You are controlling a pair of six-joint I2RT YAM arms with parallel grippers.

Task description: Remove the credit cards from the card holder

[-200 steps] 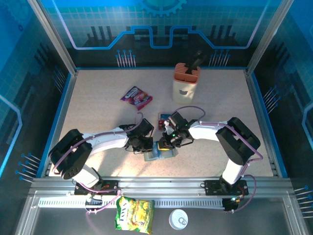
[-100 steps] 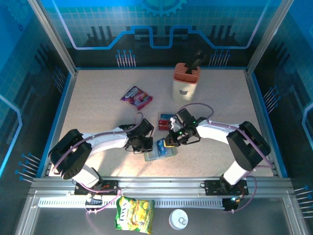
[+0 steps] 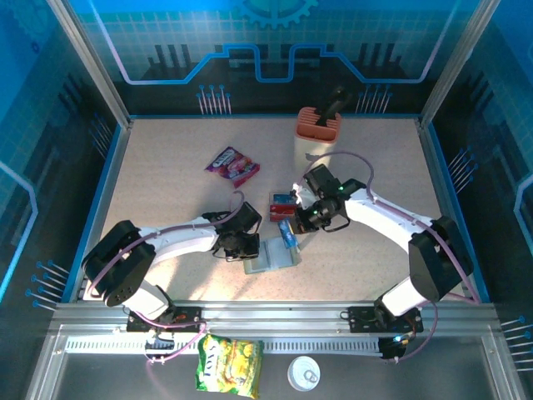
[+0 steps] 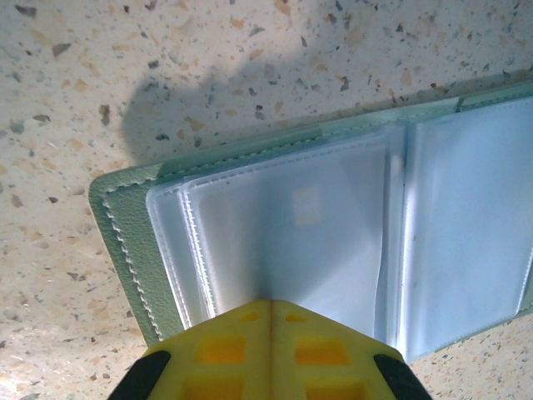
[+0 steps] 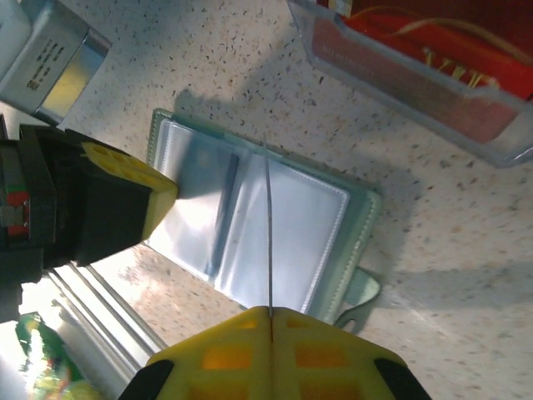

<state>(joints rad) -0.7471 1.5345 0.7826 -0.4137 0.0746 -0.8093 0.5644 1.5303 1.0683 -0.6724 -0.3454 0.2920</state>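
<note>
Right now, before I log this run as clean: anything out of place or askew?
Nothing on the table stands out: the card holder lies open and flat; the right end effector holds a blue card clear of it. Oddly, a yellow snack bag and a round white lid lie past the near rail.

Speckled beige table (image 3: 166,192). Card holder (image 3: 268,258) lies open and flat at 6 o'clock from centre, pale pockets up. Clear box (image 3: 279,201) with red contents near centre, at the holder's 12 o'clock. Purple-red snack packet (image 3: 232,164) at 10 o'clock. Beige knife block (image 3: 317,137) upright at 1 o'clock, near the far edge.
</note>
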